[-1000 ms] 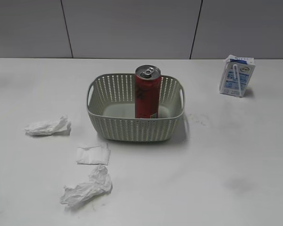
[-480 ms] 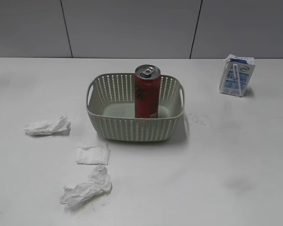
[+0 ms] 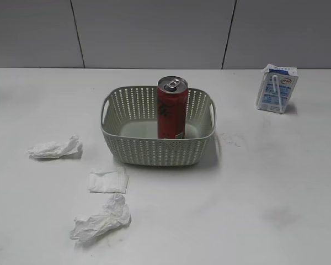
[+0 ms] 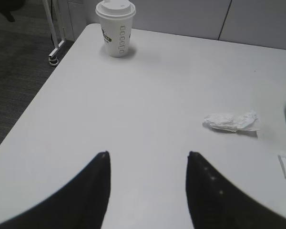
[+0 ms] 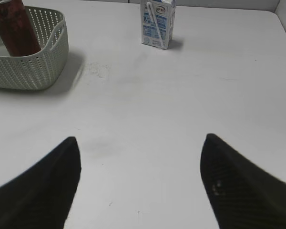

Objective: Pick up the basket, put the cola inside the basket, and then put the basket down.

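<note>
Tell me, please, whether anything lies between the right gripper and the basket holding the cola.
Nothing visible does. The right gripper is open over bare table; the basket, with the cola upright inside, sits ahead to its left. The milk carton stands well aside.

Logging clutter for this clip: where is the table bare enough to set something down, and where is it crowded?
Bare: the white table right of the sage-green slotted plastic basket, in front of the white-and-blue milk carton; also between the white lidded paper cup and the nearest crumpled white tissue. Crowded: front-left, where three tissues lie.
</note>
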### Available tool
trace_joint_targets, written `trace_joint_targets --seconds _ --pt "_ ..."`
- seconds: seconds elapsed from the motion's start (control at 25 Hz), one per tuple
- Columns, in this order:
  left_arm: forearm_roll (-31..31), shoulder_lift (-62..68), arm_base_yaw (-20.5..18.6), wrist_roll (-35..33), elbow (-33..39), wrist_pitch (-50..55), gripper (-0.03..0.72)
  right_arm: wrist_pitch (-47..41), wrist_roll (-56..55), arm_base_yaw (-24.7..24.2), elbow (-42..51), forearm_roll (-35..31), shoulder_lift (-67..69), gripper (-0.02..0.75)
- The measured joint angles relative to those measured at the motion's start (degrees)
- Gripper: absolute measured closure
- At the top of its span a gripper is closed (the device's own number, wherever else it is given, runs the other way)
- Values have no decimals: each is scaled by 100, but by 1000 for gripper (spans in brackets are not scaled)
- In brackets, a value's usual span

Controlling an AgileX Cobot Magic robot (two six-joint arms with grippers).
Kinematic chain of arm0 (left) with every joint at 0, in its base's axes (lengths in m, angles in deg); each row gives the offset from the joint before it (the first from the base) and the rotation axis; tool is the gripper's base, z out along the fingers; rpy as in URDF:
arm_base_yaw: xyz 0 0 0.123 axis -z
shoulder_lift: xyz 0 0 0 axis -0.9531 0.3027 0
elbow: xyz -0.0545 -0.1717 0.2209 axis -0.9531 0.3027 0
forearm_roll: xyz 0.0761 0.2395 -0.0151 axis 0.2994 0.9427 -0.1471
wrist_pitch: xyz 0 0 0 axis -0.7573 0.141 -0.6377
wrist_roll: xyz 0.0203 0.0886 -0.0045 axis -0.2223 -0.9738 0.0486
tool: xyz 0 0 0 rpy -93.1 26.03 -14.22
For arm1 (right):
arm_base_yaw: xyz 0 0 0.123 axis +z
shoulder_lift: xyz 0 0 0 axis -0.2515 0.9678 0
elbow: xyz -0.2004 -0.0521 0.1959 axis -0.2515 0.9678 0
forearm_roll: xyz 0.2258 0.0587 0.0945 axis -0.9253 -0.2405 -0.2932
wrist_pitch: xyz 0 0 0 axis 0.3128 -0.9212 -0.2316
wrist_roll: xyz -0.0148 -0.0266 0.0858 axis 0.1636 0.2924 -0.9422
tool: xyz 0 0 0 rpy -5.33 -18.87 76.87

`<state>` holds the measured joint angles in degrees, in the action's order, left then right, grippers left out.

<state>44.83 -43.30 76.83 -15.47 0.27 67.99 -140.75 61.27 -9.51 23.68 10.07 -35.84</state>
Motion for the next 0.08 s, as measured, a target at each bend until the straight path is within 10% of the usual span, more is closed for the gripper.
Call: trace_joint_targets --seconds 0.08 --pt "0 0 0 0 0 0 303 0 0 0 0 0 0 147"
